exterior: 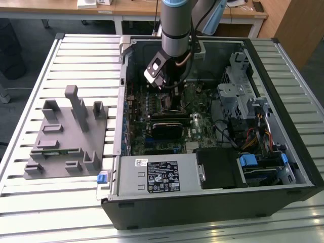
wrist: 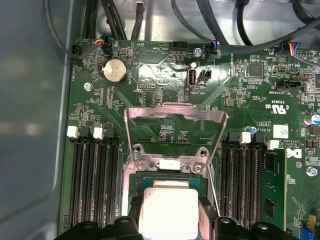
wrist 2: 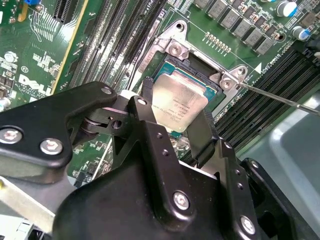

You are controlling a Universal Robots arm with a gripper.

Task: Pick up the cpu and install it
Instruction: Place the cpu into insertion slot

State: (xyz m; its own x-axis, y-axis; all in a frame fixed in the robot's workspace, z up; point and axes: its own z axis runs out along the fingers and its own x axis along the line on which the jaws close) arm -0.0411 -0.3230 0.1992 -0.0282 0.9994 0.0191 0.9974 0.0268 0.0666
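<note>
Directly over the open socket [wrist 2: 194,67], the fingers [wrist 2: 202,137] pinch the cpu [wrist 2: 177,107] by two opposite edges, close above its seat.

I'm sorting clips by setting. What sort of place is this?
Probably a robotics lab or test workshop: an open computer case lies on a slatted aluminium table beside a grey plastic fixture, a robot arm reaches in, its gripper holding the cpu, and wooden desks stand behind.
</note>
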